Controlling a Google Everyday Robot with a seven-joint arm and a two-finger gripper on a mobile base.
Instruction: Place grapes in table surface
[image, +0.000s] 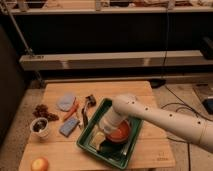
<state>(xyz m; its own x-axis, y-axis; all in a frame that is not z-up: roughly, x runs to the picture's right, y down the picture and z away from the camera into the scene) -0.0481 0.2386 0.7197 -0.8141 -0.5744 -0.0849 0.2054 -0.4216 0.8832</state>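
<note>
The grapes are a small dark reddish-brown bunch lying on the light wooden table surface near its left edge, above the white cup. My white arm comes in from the right and points down into the dark green tray. The gripper is low inside the tray next to an orange bowl, well to the right of the grapes and apart from them. The wrist hides most of it.
A white cup with dark contents and a yellow-orange fruit sit at front left. A grey-blue cloth, a carrot, a blue sponge and dark utensils lie between grapes and tray. Shelving stands behind.
</note>
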